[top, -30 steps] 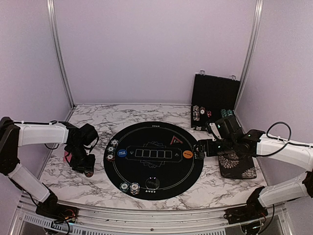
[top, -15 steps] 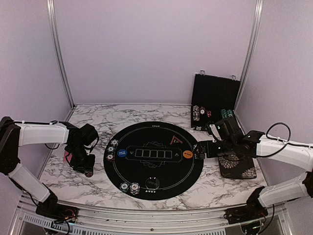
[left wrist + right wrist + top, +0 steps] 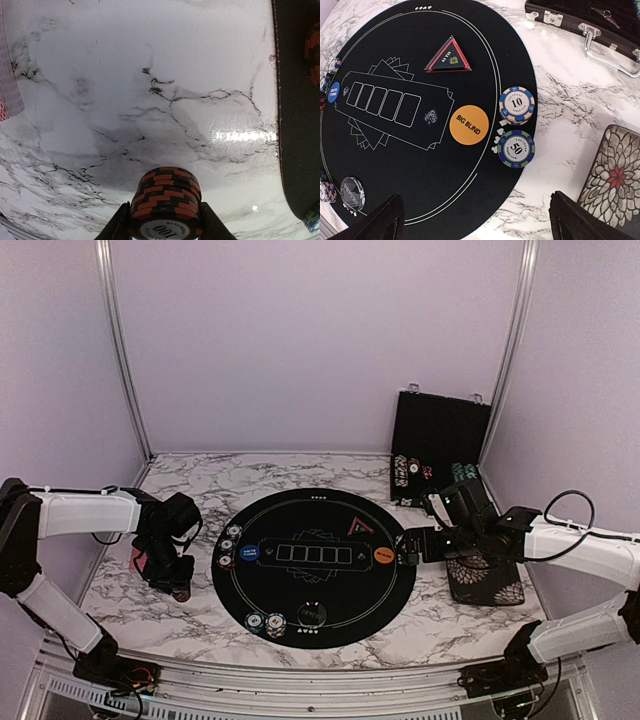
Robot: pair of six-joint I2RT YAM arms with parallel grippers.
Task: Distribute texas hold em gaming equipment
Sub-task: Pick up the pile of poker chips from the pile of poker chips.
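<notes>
one orange button (image 3: 383, 556), one blue button (image 3: 248, 554), one clear button (image 3: 313, 614) — one triangular marker (image 3: 448, 57), one round mat (image 3: 340, 600)

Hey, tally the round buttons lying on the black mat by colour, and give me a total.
Orange button: 1
Blue button: 1
Clear button: 1
Total: 3

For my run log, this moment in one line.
left gripper: shut on 100-value chip stack | right gripper: open over poker mat edge
</notes>
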